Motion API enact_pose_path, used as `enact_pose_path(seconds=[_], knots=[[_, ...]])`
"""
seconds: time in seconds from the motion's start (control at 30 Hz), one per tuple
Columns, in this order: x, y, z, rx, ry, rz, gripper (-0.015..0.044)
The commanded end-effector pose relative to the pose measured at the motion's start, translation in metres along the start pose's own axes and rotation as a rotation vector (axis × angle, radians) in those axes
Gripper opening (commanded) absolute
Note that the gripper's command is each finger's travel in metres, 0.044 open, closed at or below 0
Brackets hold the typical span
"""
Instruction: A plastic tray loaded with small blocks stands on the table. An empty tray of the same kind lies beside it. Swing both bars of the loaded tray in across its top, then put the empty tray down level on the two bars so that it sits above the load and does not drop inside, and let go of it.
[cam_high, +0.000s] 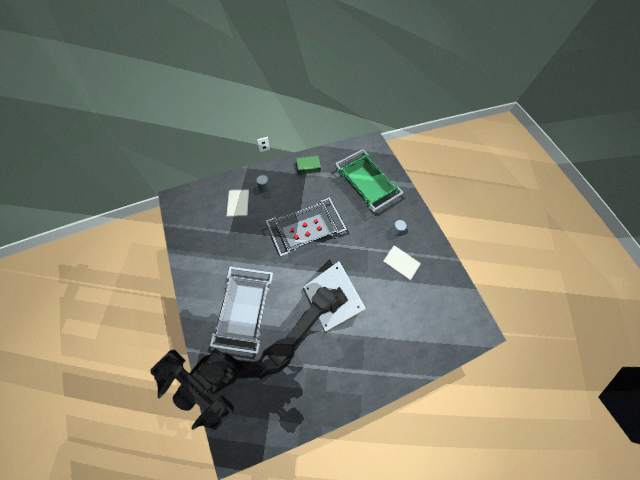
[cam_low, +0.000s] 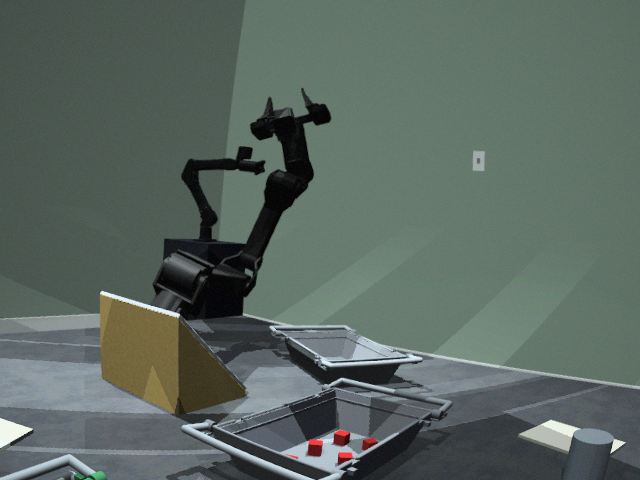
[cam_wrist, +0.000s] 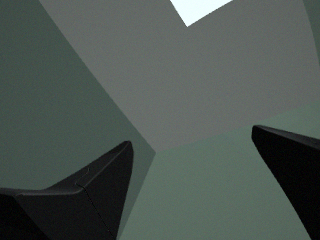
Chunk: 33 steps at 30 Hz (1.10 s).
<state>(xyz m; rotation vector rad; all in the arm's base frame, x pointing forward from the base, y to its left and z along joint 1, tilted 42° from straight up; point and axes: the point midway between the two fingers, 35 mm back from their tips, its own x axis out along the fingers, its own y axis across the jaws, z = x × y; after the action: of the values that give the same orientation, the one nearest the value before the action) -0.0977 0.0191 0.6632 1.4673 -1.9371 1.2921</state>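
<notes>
End effector (cam_high: 181, 396) (cam_low: 285, 94) (cam_wrist: 194, 139) is opened wide, nothing gripped | loaded tray's bars (cam_high: 275, 237) (cam_low: 390, 391) are left outward, presumably so that blocks (cam_high: 307, 234) (cam_low: 315, 447) stay reachable

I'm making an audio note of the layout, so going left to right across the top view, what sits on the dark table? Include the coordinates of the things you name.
Empty gray tray (cam_high: 245, 310) (cam_low: 345, 373), loaded gray tray (cam_high: 281, 244) (cam_low: 382, 449), white sloped board (cam_high: 347, 281), green tray (cam_high: 370, 180), right-hand gray cylinder (cam_high: 400, 227) (cam_low: 589, 457). I left out overlapping things.
</notes>
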Motion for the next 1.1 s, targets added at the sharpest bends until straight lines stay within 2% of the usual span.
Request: enact_pose_path(seconds=[0.0,0.23,0.37,0.53,0.7,0.87,1.07], knots=[[0.0,0.0,0.0,0.0,0.0,0.0,0.0374],[0.001,-0.001,0.002,-0.01,-0.006,-0.006,0.019],[0.017,-0.03,0.051,-0.196,-0.123,-0.126,0.0088],[0.025,-0.075,0.126,-0.459,-0.261,-0.35,0.0088],[0.013,-0.121,0.196,-0.673,-0.351,-0.616,0.0088],[-0.018,-0.164,0.261,-0.854,-0.386,-0.913,0.0088],[-0.082,-0.214,0.319,-0.981,-0.341,-1.32,0.0088]])
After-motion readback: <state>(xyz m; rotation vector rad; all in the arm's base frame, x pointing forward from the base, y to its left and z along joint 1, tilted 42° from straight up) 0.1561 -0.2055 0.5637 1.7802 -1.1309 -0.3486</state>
